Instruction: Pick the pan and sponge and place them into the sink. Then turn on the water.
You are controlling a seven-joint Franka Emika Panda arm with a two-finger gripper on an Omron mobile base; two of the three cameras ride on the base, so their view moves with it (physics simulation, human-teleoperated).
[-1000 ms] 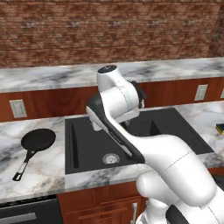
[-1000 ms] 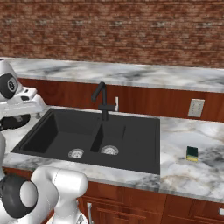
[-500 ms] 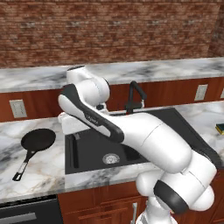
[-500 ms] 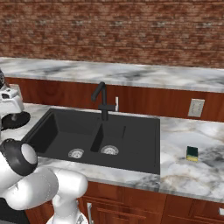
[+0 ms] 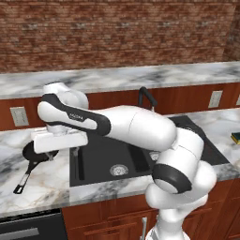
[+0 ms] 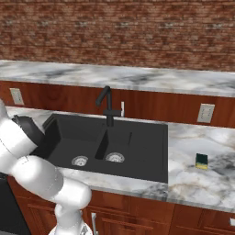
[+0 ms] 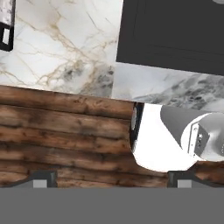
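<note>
The black pan [image 5: 35,156] lies on the marble counter left of the sink [image 5: 101,157], its long handle [image 5: 23,180] pointing toward the front edge. My gripper [image 5: 61,157] hangs high above the counter, to the right of the pan's handle, partly covering the pan in the left base view. In the hand view my gripper [image 7: 111,178] is open, its tips set far apart with nothing between them. The yellow and green sponge [image 6: 201,160] sits on the counter right of the black sink [image 6: 137,142]; the sponge [image 5: 236,137] also shows at the far right edge of the left base view. No stream runs from the faucet [image 6: 106,103].
The arm stretches across the sink's left basin from the lower right. The black gooseneck faucet [image 5: 147,96] stands behind the basins. A raised marble ledge and a brick wall back the counter. The hand view shows marble counter [image 7: 61,43], a sink corner [image 7: 175,35] and wooden floor below.
The arm has swung left from above the sink toward the pan. The gripper has stayed open. Pan and sponge have not moved.
</note>
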